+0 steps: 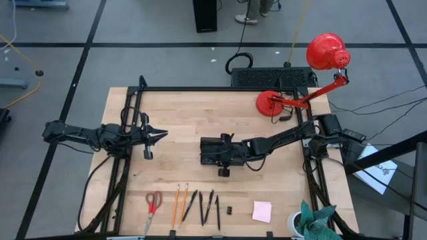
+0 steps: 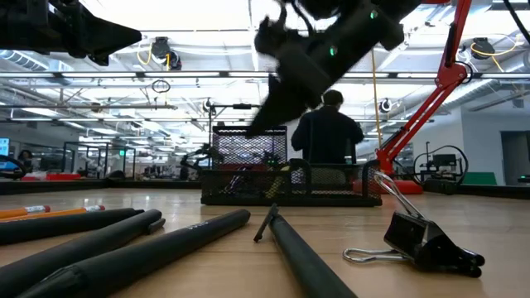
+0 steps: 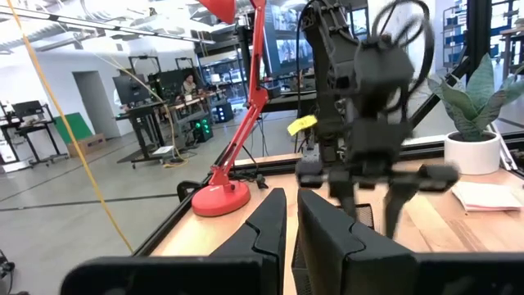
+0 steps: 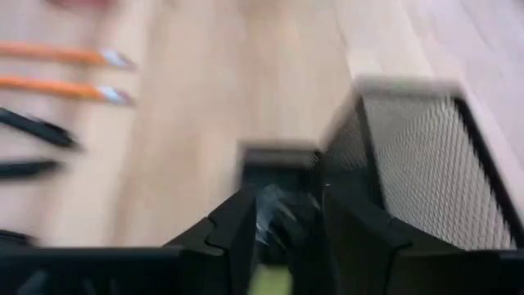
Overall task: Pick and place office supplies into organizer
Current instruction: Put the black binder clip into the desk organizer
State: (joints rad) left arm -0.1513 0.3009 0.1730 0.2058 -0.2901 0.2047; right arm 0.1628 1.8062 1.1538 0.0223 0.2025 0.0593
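The black mesh organizer [image 1: 205, 143] [image 2: 290, 186] [image 4: 426, 156] stands at the table's middle. My right gripper [image 1: 212, 153] [image 3: 374, 217] [image 4: 286, 201] slants down over it, open. A dark, shiny thing shows blurred in the gap between its fingers; what it is I cannot tell. Along the near edge lie red-handled scissors [image 1: 153, 202], two orange pencils [image 1: 179, 203] [image 4: 65, 70], several black pens [image 1: 203, 207] [image 2: 124, 240], a binder clip [image 1: 229, 211] [image 2: 422, 240] and a pink sticky-note pad [image 1: 262, 212]. My left gripper [image 1: 162, 135] [image 3: 291, 213] waits slightly open at the left, level, holding nothing.
A red desk lamp [image 1: 277, 103] stands on its base at the far right, its arm reaching beyond the table's right edge. A black slab [image 1: 270, 77] lies behind the far edge. A potted plant [image 1: 313, 220] sits at the near right corner. A person [image 2: 327, 132] stands beyond the table.
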